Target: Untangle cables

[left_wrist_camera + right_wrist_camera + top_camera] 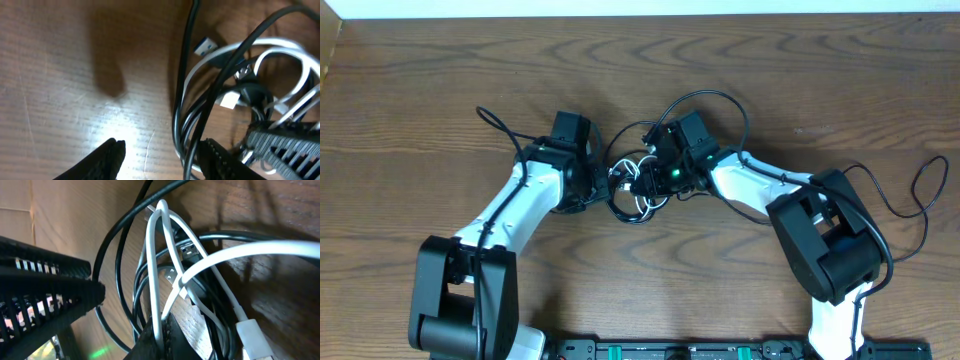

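A tangle of thin black cables [638, 205] and one white cable [642, 196] lies on the wooden table between my two grippers. In the left wrist view my left gripper [160, 155] is open, its right finger against the black loops [182, 115]; the white cable [280, 47] and a blue-tipped plug [205, 46] lie beyond. In the right wrist view my right gripper [162, 335] is shut on the white cable [157, 260], whose loops cross over black cables [120, 255]. A white plug [252, 335] sits at the lower right.
The left gripper's finger [45, 295] fills the left of the right wrist view. Thicker black arm cables loop over the table behind the right arm [720, 100] and at the far right [910, 200]. The table's far edge [640, 15] runs along the top.
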Robot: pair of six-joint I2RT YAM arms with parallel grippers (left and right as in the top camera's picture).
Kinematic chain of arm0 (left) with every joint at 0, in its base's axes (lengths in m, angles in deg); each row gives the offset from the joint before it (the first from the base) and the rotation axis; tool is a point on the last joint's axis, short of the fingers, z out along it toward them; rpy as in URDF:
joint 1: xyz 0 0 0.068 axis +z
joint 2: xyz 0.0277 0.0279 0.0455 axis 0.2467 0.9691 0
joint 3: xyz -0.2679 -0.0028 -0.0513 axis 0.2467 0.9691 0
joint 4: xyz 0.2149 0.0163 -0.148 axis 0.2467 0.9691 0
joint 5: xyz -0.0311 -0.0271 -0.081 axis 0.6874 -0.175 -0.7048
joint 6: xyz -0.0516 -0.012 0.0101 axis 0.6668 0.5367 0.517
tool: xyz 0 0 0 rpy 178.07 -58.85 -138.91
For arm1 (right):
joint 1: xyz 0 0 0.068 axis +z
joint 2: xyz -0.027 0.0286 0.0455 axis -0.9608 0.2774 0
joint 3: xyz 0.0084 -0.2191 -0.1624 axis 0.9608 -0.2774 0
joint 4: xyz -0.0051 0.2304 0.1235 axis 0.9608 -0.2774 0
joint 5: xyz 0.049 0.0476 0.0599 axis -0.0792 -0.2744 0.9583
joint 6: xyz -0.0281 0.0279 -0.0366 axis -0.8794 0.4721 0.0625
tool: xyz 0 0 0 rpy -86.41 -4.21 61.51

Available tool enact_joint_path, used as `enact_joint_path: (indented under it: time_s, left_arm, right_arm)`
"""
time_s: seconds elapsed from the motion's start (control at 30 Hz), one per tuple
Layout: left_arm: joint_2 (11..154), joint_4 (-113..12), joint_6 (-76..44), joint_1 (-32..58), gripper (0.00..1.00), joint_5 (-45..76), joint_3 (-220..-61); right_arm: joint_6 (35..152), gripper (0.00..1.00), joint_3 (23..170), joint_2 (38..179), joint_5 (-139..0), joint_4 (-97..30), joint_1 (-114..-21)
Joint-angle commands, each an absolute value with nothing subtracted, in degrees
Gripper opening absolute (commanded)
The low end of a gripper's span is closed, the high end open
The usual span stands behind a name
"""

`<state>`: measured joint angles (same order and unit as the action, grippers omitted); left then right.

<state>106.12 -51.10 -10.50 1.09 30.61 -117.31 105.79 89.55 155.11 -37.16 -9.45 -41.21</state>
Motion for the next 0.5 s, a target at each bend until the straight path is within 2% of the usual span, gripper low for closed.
enact_joint_path:
  time_s: [0.0, 0.23, 0.27, 0.33, 0.47]
  left_arm:
    - [105.55, -52.30, -9.02, 0.70, 0.53, 32.36, -114.79]
    - [105.55, -55.73, -7.55, 0.70, 0.53, 32.36, -112.67]
    - [105.55, -55.75, -7.55, 0.70, 0.55, 32.33, -112.67]
    - [105.55, -55.71, -7.55, 0.70, 0.69, 32.33, -112.65]
    - [105.55, -56.15, -7.55, 0.55, 0.70, 32.38, -112.43]
  right_arm:
    - [104.89, 0.01, 90.18, 153.69, -38.71, -9.84, -40.84]
    - [104.92, 0.01, 90.18, 153.69, -38.91, -10.65, -40.81]
    - [104.89, 0.01, 90.18, 153.69, -38.95, -11.11, -40.81]
    - [104.92, 0.01, 90.18, 153.69, -39.63, -12.42, -40.81]
    - [104.94, 0.01, 90.18, 153.69, -41.03, -13.80, -40.84]
